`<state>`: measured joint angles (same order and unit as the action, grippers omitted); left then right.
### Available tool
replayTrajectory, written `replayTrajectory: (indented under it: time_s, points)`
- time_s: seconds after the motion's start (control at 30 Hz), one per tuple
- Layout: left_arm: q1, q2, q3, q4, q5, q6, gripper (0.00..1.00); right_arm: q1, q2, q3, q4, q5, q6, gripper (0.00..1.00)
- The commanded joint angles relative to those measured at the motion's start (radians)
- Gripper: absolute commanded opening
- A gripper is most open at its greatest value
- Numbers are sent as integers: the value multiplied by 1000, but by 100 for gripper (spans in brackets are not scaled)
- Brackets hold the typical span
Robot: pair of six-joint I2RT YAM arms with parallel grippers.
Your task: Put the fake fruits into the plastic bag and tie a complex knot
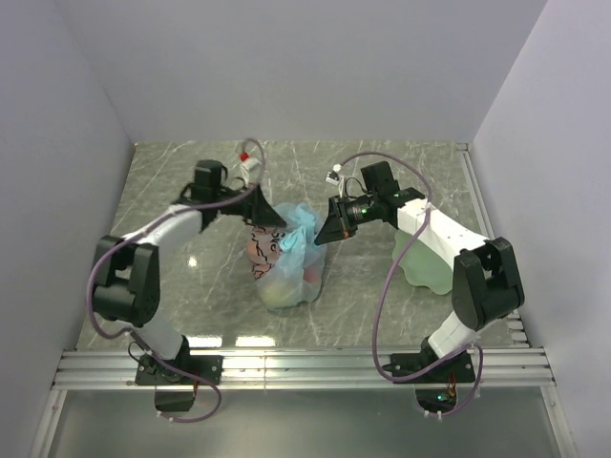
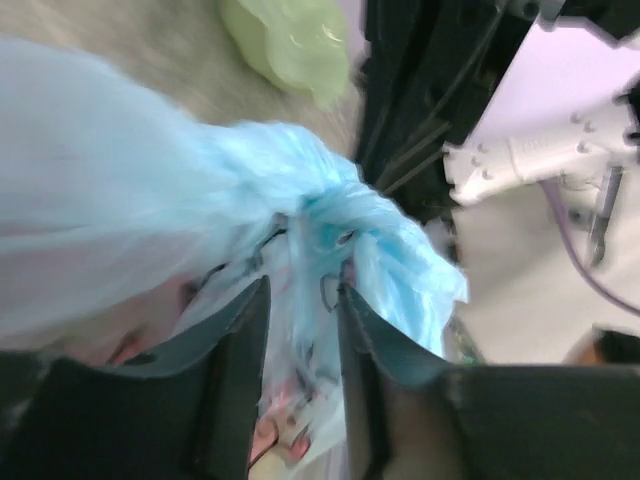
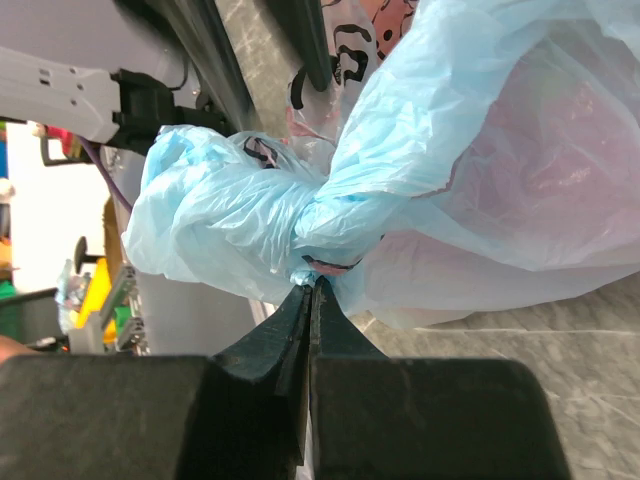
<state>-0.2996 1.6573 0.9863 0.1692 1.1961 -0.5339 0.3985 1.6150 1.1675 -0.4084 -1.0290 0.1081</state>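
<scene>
The plastic bag (image 1: 286,262), light blue with a pink-and-dark print, stands at the table's middle. The fake fruits (image 1: 280,289) show as yellow and orange shapes through its lower part. The knot (image 1: 302,223) is a bunched blue lump at the bag's top, also seen in the left wrist view (image 2: 335,215) and the right wrist view (image 3: 325,225). My left gripper (image 1: 270,219) (image 2: 303,290) is partly open at a twisted strip of the bag just below the knot. My right gripper (image 1: 322,234) (image 3: 310,285) is shut, pinching plastic at the knot's underside.
A pale green wavy-edged plate (image 1: 430,267) lies to the right of the bag, partly under my right arm, and shows in the left wrist view (image 2: 290,40). Grey walls close in the table on three sides. A metal rail (image 1: 305,367) runs along the near edge.
</scene>
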Motion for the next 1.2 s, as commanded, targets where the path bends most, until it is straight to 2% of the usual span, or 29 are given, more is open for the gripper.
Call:
replayTrajectory:
  time_s: [0.0, 0.03, 0.07, 0.1, 0.13, 0.2, 0.23, 0.33, 0.47, 0.53, 0.67, 1.0, 1.17]
  points:
    - [108, -102, 145, -536, -16, 403, 46, -6, -4, 61, -23, -6, -79, 0]
    - [125, -109, 176, -663, -29, 619, 48, -6, 2, 75, -42, -5, -91, 0]
    - [149, -116, 243, -873, -47, 729, 55, -4, 11, 81, -50, -6, -96, 0]
    - [157, -120, 273, -986, -81, 835, 63, -4, 14, 87, -58, -8, -99, 0]
    - [160, -125, 302, -1072, -105, 1026, 67, -4, 17, 98, -70, -8, -99, 0]
    - [160, -154, 347, -1216, -169, 1145, 71, -4, 17, 103, -75, -8, -99, 0]
    - [160, -172, 348, -1221, -187, 1188, 72, -3, 19, 109, -79, -9, -99, 0]
    - [140, -267, 324, -1134, -268, 1190, 74, 0, 19, 122, -101, -5, -127, 0]
    - [27, -376, 258, -967, -412, 1190, 74, 2, 14, 123, -98, 3, -116, 0]
    - [-7, -412, 244, -912, -434, 1171, 80, 7, 14, 124, -99, 6, -113, 0]
    - [-122, -358, 299, -1018, -443, 1190, 83, 13, 11, 129, -101, 12, -110, 0]
    - [-191, -249, 357, -995, -460, 1123, 75, 17, -1, 121, -118, 9, -123, 0]
    - [-220, -228, 367, -979, -435, 1101, 76, 19, 6, 129, -121, 6, -124, 0]
